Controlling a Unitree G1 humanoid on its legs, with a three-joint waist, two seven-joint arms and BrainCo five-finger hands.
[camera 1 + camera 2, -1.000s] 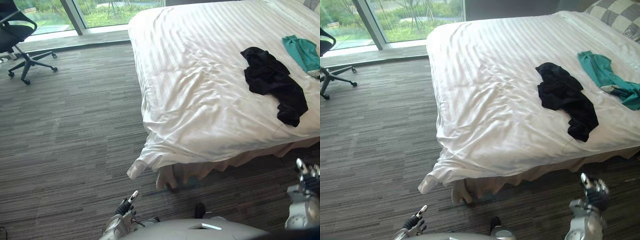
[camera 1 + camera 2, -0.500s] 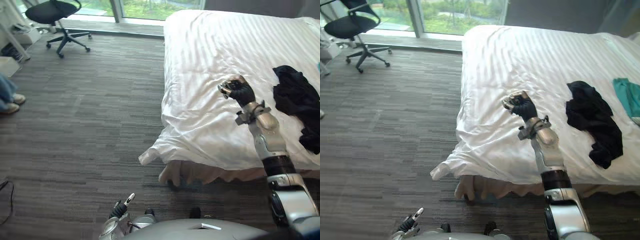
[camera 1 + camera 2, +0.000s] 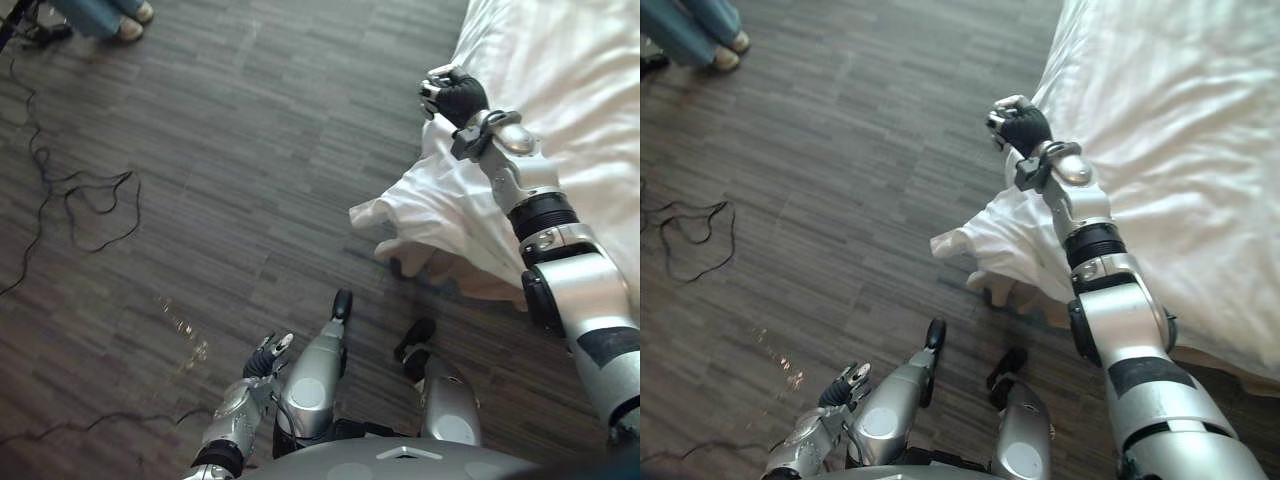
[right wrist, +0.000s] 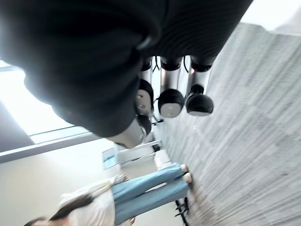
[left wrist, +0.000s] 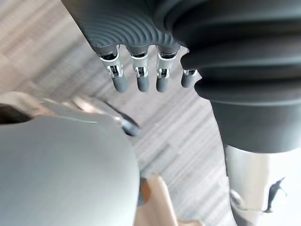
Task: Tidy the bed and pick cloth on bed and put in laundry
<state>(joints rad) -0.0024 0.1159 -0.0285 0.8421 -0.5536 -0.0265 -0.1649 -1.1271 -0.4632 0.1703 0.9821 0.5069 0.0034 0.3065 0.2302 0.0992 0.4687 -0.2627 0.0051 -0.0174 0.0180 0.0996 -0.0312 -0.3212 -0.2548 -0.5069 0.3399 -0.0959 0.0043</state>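
We record a dark grey carpet floor [image 3: 220, 150] with a fine streaked weave, taking up the left and lower part of both head views.

The bed [image 3: 1160, 120] stands at the right. It is covered by a white duvet of smooth cloth with faint woven stripes, lying in soft creases. At the near corner the duvet corner [image 3: 395, 215] hangs over the edge in a bunched, pointed fold just above the carpet. Beneath that fold a beige pleated bed skirt [image 3: 455, 275] reaches the floor.

A person in blue jeans [image 3: 685, 30] and pale shoes stands on the carpet at the far left, well apart from the bed.

The right hand [image 3: 455, 95], under its dark ribbed cover, is raised at the duvet's side edge, beyond the corner fold. Its fingers [image 4: 171, 101] are curled into a fist that holds nothing. We cannot tell whether it touches the cloth.

The left hand [image 3: 265, 355] hangs low over the carpet. Its fingers [image 5: 138, 77] are straight, relaxed and empty.
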